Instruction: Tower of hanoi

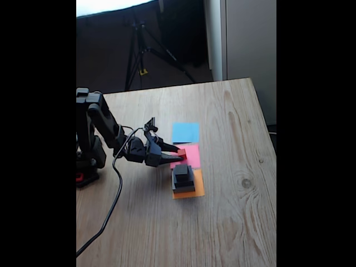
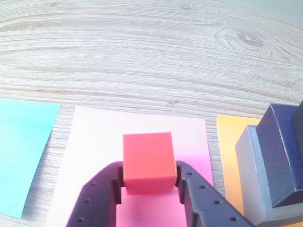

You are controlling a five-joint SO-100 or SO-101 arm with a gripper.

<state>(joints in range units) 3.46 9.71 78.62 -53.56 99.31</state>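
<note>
Pinching the tiny red cube [image 2: 147, 162] over the pink paper square [image 2: 142, 127], the pincer [image 2: 147, 182] was judged likely to drop it, only its lower edge being held.

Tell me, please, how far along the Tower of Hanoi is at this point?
Early. The red cube is off the stack, clamped between the gripper fingers over the pink paper square. The remaining stack of darker blocks sits on the orange paper square. The blue paper square holds no block.
</note>
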